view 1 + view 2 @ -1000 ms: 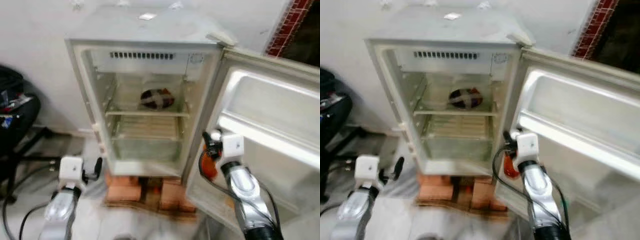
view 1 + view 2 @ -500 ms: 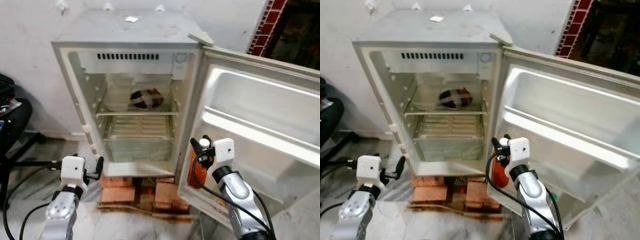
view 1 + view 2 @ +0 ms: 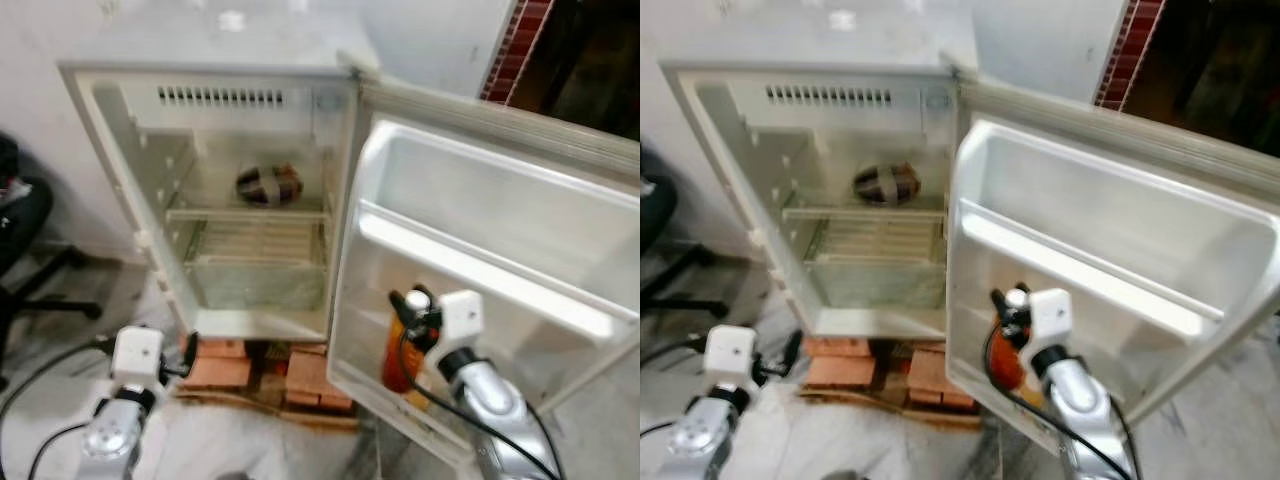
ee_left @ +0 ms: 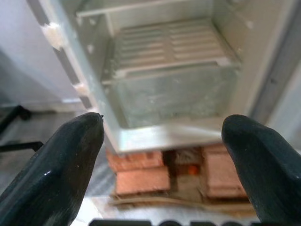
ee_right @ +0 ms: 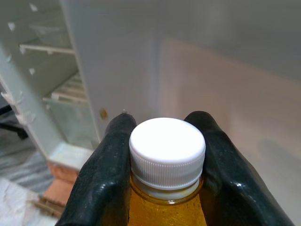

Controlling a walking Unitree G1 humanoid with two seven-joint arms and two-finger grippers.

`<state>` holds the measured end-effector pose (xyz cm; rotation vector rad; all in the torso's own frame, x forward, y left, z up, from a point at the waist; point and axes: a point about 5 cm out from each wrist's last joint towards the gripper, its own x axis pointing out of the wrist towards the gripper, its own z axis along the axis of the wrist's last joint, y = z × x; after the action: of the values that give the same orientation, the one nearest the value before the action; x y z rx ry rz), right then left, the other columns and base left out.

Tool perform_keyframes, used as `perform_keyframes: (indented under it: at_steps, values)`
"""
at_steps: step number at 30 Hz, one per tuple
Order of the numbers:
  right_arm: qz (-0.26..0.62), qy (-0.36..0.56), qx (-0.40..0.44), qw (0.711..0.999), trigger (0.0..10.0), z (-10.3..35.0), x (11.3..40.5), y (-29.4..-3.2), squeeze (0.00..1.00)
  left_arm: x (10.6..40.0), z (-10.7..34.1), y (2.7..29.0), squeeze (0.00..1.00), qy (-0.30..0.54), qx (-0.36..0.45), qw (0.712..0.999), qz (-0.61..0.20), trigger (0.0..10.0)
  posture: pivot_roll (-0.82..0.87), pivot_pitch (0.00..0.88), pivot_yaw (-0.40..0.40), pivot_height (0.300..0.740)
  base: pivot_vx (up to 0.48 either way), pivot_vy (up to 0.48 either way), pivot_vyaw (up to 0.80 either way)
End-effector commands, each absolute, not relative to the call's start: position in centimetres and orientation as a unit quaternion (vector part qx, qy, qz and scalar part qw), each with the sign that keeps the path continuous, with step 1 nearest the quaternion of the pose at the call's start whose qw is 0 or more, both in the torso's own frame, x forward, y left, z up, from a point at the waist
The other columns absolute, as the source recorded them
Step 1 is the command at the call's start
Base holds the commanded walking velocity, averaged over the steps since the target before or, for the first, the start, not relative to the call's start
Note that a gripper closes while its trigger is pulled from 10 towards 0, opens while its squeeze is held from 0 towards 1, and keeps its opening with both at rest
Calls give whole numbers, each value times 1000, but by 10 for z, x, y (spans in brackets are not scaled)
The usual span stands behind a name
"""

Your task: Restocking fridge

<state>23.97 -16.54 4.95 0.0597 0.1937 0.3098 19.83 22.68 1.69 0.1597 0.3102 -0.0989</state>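
Two grippers show before the open fridge (image 3: 150, 130), which stands on bricks (image 3: 222, 368) with its door (image 3: 500, 230) swung wide toward 3 o'clock. The right gripper (image 5: 162, 141) pinches a bottle (image 3: 399, 352) at the neck, one black finger (image 5: 106, 169) pressed on each side just under the white cap (image 5: 167, 146); the liquid below the cap is amber. From the head views the bottle hangs upright at about 5 o'clock of the fridge's opening, close against the lower inner face of the door, its orange body in front of the door's bottom shelf (image 3: 400, 390). Whether its base rests on that shelf cannot be told.

The left gripper (image 4: 162, 155) hovers low at about 7 o'clock of the fridge, its fingers (image 4: 56, 174) spread wide apart with nothing between them. Its wrist camera looks at the lower rack (image 4: 169, 44), the clear drawer (image 4: 174, 96) under it, and the bricks beneath the cabinet.

Inside the fridge, a dark round item (image 3: 268, 184) with pale bands lies on the upper shelf (image 3: 245, 213), toward the back. A vent grille (image 3: 220, 97) runs along the top of the compartment. A long white rail (image 3: 480, 272) crosses the door's inner face. At 9 o'clock, black chair legs (image 3: 50, 285) stand on the marble floor (image 3: 300, 450). At 1 o'clock, a red brick edge (image 3: 510, 50) borders a dark doorway.
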Motion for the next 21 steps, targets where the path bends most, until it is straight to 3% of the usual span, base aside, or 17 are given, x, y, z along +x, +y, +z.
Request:
perform_keyframes:
  at_steps: [1,10,21]
  values:
    - [173,73,45,981,10000,61,244,-156,0,202,27,229,0,141,81,985,-50,10000,37,0,-34,740,0,0,0]
    - [113,64,20,991,10000,61,243,-165,0,217,71,204,0,33,123,991,-45,10000,69,0,-56,740,0,0,0]
    - [76,40,12,996,10000,68,257,-167,0,232,78,183,0,5,135,989,-66,10000,53,0,-41,740,0,0,0]
